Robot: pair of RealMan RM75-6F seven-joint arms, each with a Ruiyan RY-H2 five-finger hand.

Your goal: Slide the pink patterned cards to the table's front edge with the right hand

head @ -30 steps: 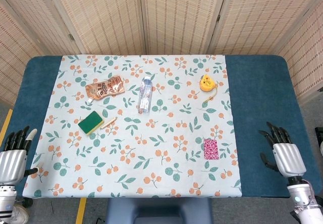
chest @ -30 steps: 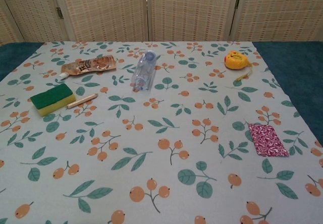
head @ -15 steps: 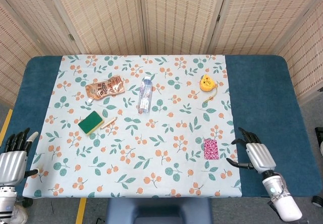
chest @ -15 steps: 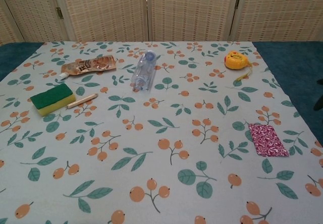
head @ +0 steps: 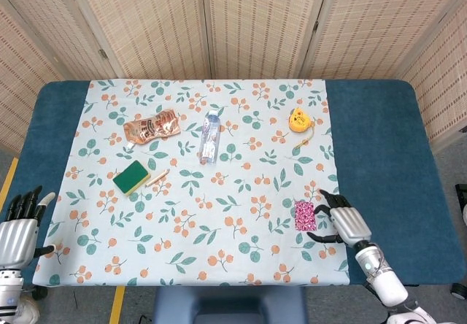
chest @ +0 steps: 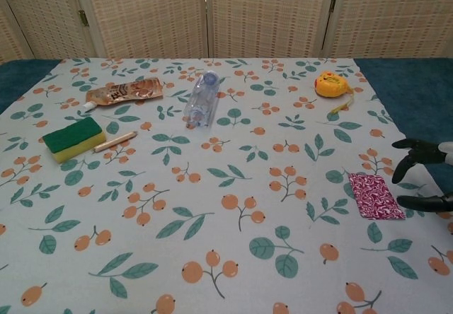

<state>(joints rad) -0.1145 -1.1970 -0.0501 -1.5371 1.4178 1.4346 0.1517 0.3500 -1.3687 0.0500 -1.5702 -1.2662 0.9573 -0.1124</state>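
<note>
The right hand (head: 343, 222) is in beside the pink patterned cards (head: 305, 215) now, fingers spread and holding nothing, dark fingertips (chest: 413, 146) reaching toward the pack from its right side. This is the approach: the hand is at the cards but the slide itself has not begun. In the chest view the thumb lies low just off the pack's near right corner and the other fingers arch above its far right corner; whether any tip actually touches the cards is hard to say from either camera, and it looks like a narrow gap.

The cards lie flat on the floral tablecloth (head: 182, 222), toward the right side, near the cloth's right border and a fair way back from the front edge of the table (head: 387, 156). By my reading the next move calls for the hand to come over the pack, settle its fingers flat on top with light pressure, and draw straight back toward the robot, keeping the pack from fanning or twisting on the cloth.

Against the earlier frames, a second ago this hand sat well out on the blue table surface by the right front corner; half a second ago it was halfway across; now it is just beside the pack. The cards have not shifted.

The left hand (head: 18, 225) waits at the front left corner, fingers apart, empty, unmoved.
</note>
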